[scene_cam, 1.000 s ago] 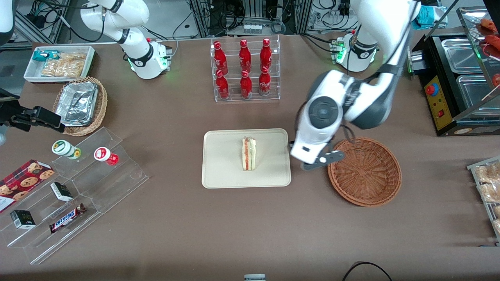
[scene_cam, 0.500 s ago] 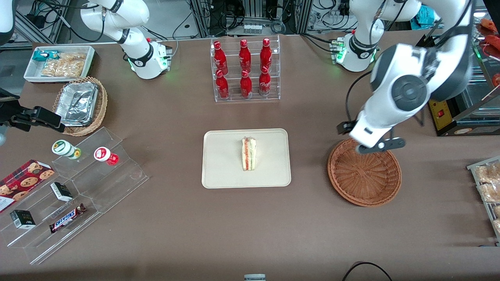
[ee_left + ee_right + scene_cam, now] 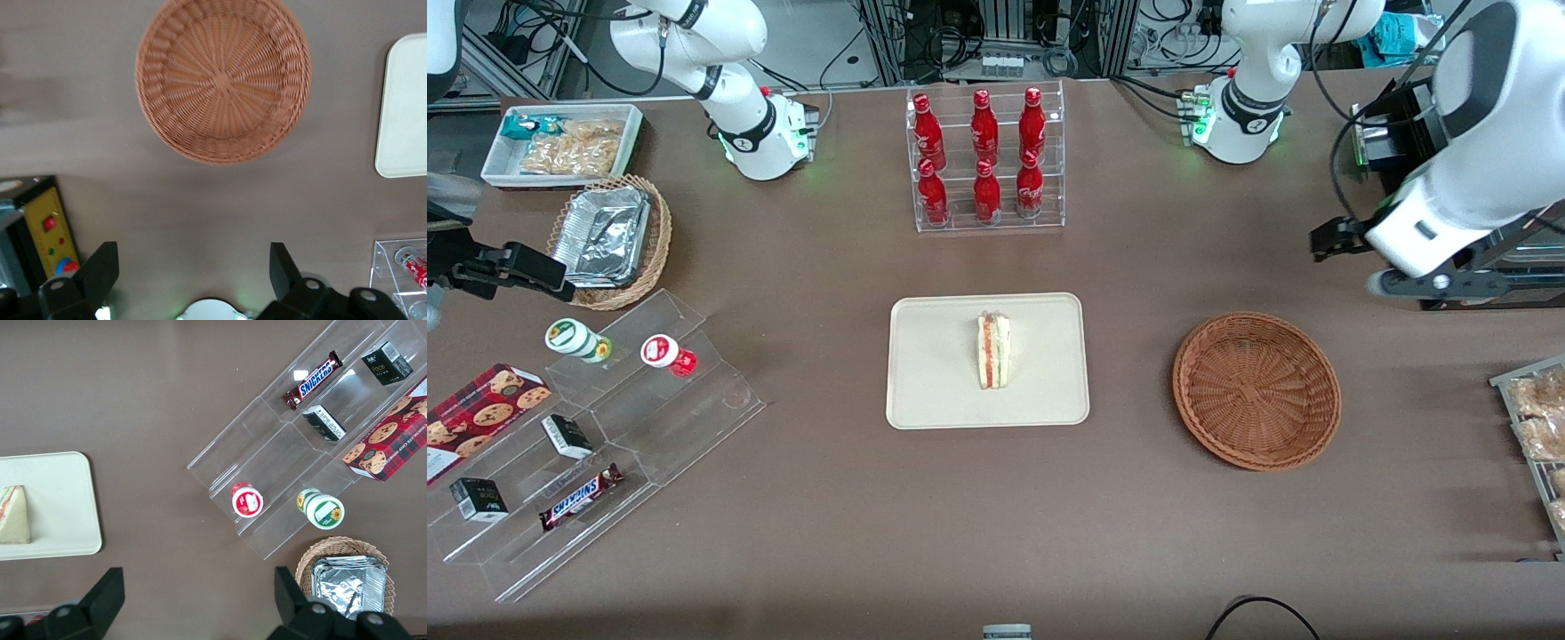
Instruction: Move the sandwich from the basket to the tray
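Resting on the tray (image 3: pixel 934 391), sandwich (image 3: pixel 993 350) seen from the front and right wrist, left wrist view showing gripper (image 3: pixel 193 267) fingers spread wide to the side of empty basket (image 3: pixel 223 79)

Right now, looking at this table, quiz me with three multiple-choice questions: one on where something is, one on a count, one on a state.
1. Where is the sandwich?
A. in the basket
B. on the tray
C. on the bare table

2. How many red bottles stand in the clear rack?
A. four
B. six
C. eight

3. What is the state of the gripper?
A. open, holding nothing
B. shut on the sandwich
C. shut on a bottle

Answers: 1 B, it lies on the tray, while the basket holds nothing. 2 B, two rows of three. 3 A, the fingers stand wide apart, raised above the table, farther from the front camera than the basket.
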You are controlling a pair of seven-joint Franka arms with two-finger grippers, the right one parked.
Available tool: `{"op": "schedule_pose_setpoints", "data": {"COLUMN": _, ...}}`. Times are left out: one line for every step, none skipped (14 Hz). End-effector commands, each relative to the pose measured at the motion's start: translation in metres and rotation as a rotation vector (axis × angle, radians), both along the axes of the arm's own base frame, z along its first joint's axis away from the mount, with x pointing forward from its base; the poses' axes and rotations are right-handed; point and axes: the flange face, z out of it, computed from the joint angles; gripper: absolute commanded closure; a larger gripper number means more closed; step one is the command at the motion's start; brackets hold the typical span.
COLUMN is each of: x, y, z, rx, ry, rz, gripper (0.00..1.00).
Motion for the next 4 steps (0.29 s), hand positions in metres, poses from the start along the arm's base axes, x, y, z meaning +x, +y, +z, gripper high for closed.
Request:
{"op": "schedule_pose_setpoints", "data": {"x": 0.0021, "y": 0.0187, "z": 0.0297, "rx": -0.014, "ry": -0.047, "rz": -0.023, "gripper": 0.0}}
{"op": "schedule_pose_setpoints", "data": {"x": 0.0031, "y": 0.0205, "z": 0.0327, "rx": -0.014, "ry": -0.06, "rz": -0.027, "gripper": 0.0}}
{"op": "schedule_pose_setpoints", "data": {"x": 0.004, "y": 0.0206, "z": 0.0359, "rx": -0.013, "ry": -0.071, "rz": -0.029, "gripper": 0.0}}
{"op": "schedule_pose_setpoints", "data": {"x": 0.0047, "y": 0.0204, "z": 0.039, "rx": -0.015, "ry": -0.08, "rz": -0.026, "gripper": 0.0}}
